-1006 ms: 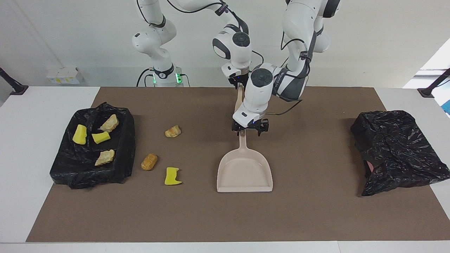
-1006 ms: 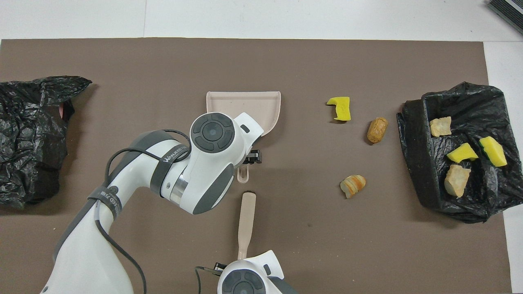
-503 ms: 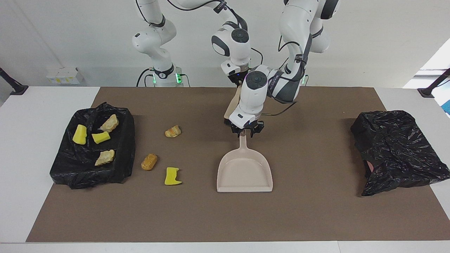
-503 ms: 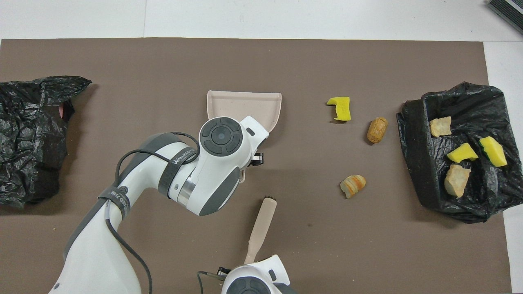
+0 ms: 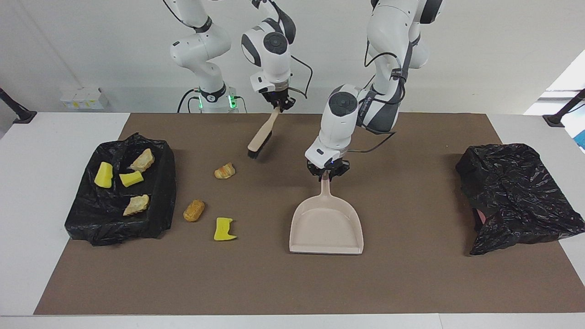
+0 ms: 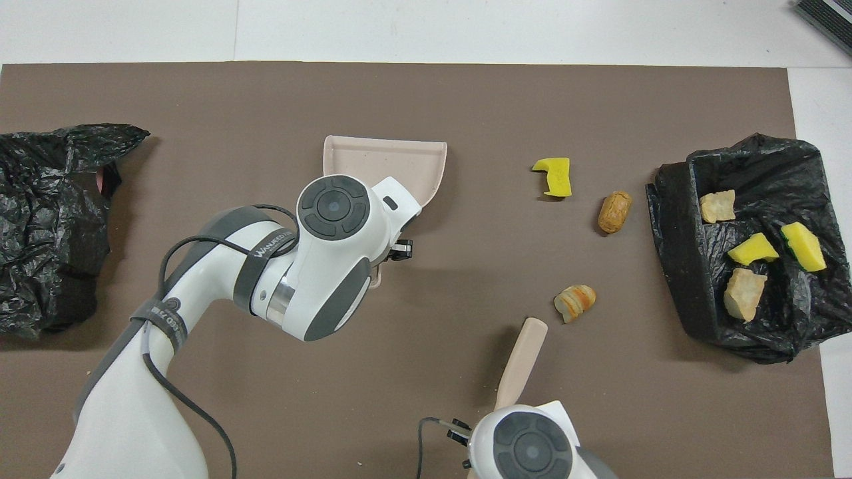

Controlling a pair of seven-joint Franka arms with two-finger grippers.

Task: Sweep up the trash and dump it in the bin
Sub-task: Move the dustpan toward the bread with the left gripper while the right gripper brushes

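Clock reference: overhead view, 12 o'clock pointing away from the robots.
Counter: white, carries a brown mat over most of its top.
Crumpled black bag: at the mat's 9 o'clock edge, at the left arm's end.
Bin: black-lined, at the mat's 3 o'clock edge, at the right arm's end.
Dustpan: beige, mid-mat, mouth toward 12 o'clock, handle toward 6 o'clock. Cannot tell whether it is lifted off the mat.
Brush: beige handle, dark bristles, hanging slanted in the air over the mat, bristle end lowest. Its head shows at 8 o'clock of the croissant-like piece, apart from it.
Left end effector: clenched on the middle of the dustpan handle.
Right end effector: grasping the brush by the handle's top end.
Trash in bin: four pieces, two yellow chunks and two tan pieces.
Trash on mat: three pieces between dustpan and bin, at the dustpan's 3 to 4 o'clock: yellow chunk, brown bread piece just beside the bin wall, croissant-like piece.
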